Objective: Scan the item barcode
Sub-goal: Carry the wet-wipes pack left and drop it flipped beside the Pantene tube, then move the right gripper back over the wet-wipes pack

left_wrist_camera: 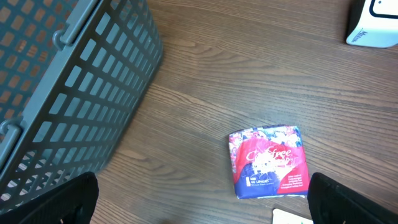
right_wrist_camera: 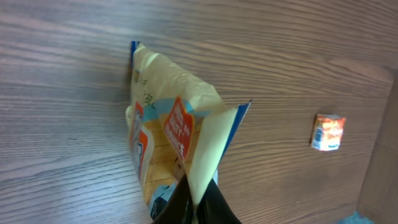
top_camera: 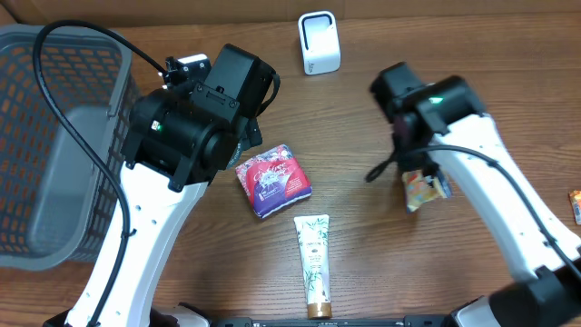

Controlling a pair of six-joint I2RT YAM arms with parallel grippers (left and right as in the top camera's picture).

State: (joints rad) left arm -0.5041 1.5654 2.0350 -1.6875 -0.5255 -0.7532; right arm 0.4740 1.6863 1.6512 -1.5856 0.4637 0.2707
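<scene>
Over on the right, pinching a yellow, blue and orange snack pouch (right_wrist_camera: 171,118) with the right end effector (right_wrist_camera: 194,202), pressed together on one edge of it. From overhead, just a crumpled shape under the right wrist, right of the middle of the bench (top_camera: 363,136) and well apart from the white scanner (top_camera: 319,42) standing at the far edge. Lifted off the wood. Past the pouch in the right wrist view, a small orange box (right_wrist_camera: 328,132), lying alone on the wood.

On the left, left end effector (left_wrist_camera: 199,193) spread wide, dark fingers (left_wrist_camera: 59,202) showing at both lower corners of its own view, hovering above bare wood. Close to the right-hand finger, a red and purple packet (left_wrist_camera: 269,162), flat on the bench, label up. To the left of that, a grey mesh basket (left_wrist_camera: 68,93), filling that whole side of the view. Near the front edge, a white tube (top_camera: 313,263) with a brown cap, lying lengthwise just below the packet and apart from it.
</scene>
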